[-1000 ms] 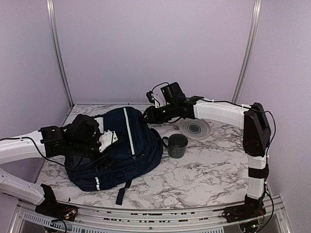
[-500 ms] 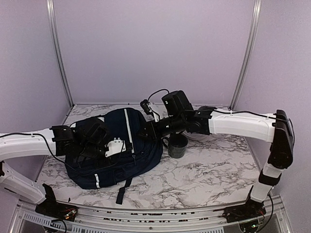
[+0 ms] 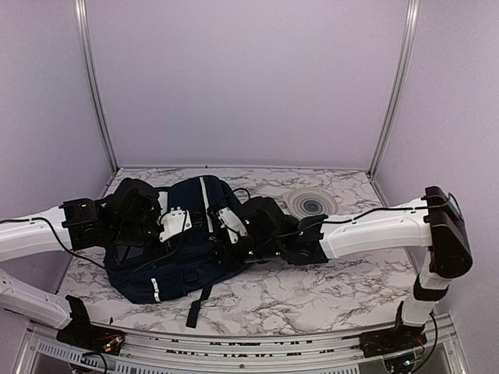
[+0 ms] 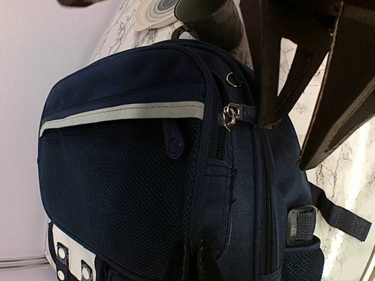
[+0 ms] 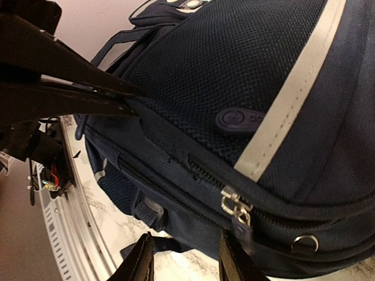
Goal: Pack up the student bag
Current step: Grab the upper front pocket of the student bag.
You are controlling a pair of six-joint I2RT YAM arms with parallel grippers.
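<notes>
The student bag (image 3: 181, 273), navy with pale stripes, lies flat on the marble table. My left gripper (image 3: 184, 232) rests on its left half. In the left wrist view the left gripper (image 4: 196, 264) is shut, pinching a ridge of the bag's (image 4: 117, 175) fabric beside a zip. My right gripper (image 3: 234, 234) reaches across to the bag's right side. In the right wrist view the right gripper (image 5: 187, 262) stands open below the bag's (image 5: 246, 58) side, and a metal zip pull (image 5: 239, 212) hangs just above its right finger. Nothing is between its fingers.
A grey-ringed plate (image 3: 312, 204) lies at the back right. A dark mug (image 4: 211, 17) stands just right of the bag; the right arm hides it in the top view. A black strap (image 3: 196, 310) trails toward the table's near edge.
My left gripper has shut on the bag's fabric. The right arm has swung forward and down from the back of the bag to its right side, now covering the mug in the top view.
</notes>
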